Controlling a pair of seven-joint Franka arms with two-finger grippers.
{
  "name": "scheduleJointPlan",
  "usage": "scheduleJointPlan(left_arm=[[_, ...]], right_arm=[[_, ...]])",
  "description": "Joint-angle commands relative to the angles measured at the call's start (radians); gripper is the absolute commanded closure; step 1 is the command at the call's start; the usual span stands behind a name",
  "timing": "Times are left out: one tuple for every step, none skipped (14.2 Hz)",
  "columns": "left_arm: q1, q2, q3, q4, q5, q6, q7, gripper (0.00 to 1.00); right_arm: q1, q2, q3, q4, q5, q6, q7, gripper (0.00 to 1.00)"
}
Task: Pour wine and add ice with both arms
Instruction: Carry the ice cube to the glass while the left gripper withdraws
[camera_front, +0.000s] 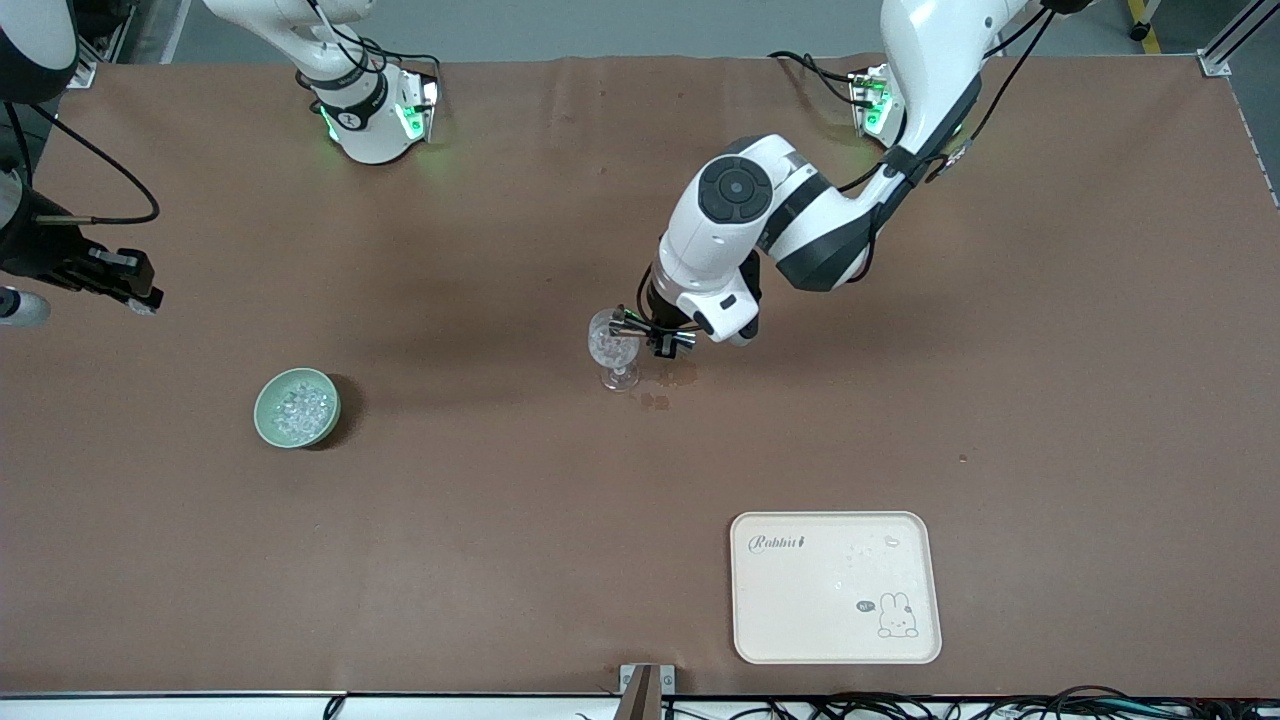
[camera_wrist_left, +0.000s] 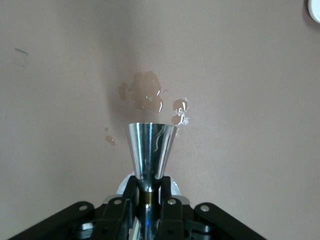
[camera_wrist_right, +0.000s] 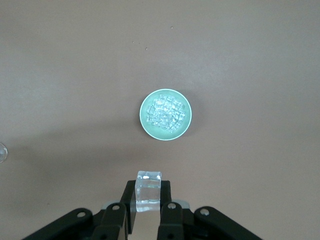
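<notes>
A clear stemmed glass (camera_front: 614, 350) stands near the middle of the brown, matte table cover (camera_front: 500, 520), its bowl filled with glinting lumps, with small wet spill patches (camera_wrist_left: 145, 95) on the cover just beside its foot. The left gripper (camera_front: 655, 335) is over the glass and clamped on the narrow waist of a shiny metal measuring cup (camera_wrist_left: 149, 155), a smooth cone that flares toward its rim. Toward the right arm's end of the table sits a round pale green bowl (camera_front: 297, 408), heaped with the ice (camera_front: 300, 410), many small glassy pieces. The right gripper (camera_front: 130, 290) hangs high over the table top at that end, well apart from the bowl, its black fingers (camera_wrist_right: 167, 210) pressed on a single clear ice cube (camera_wrist_right: 148, 191) with square faces. Nearer the front camera, toward the left arm's end, lies a cream rectangular tray (camera_front: 835, 587) with rounded corners, printed with a small rabbit drawing and the word "Rabbit". Nothing stands between the glass and the bowl.
</notes>
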Motion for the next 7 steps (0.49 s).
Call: scheduleJointPlan(left_arm=[[0.005,0.012,-0.003,0.046,-0.102,-0.019,0.051,0.99],[0.01,0.014,-0.001,0.048,-0.122,-0.019,0.056,0.99],[0.027,0.014,-0.004,0.051,-0.142,-0.022,0.068,0.99],[0.039,0.014,-0.006,0.054,-0.177,-0.028,0.089,0.99],[0.048,0.012,-0.006,0.062,-0.235,-0.035,0.135,0.99],[0.065,0.012,-0.006,0.077,-0.295,-0.042,0.178,0.99],[0.089,0.012,-0.006,0.086,-0.358,-0.058,0.229,0.99]], right_arm=[[-0.002,-0.026,0.0,-0.02,0.001,0.002,0.009,0.97],[-0.001,-0.026,0.0,-0.02,0.002,0.002,0.007,0.97],[-0.001,-0.026,0.002,-0.02,0.001,0.004,0.006,0.97],[-0.001,-0.026,0.002,-0.018,0.002,0.005,0.0,0.97],[-0.001,-0.026,0.002,-0.018,0.002,0.005,-0.003,0.97],[-0.001,-0.026,0.002,-0.018,0.002,0.005,-0.005,0.97],[0.001,-0.025,0.002,-0.018,0.002,0.005,-0.005,0.97]])
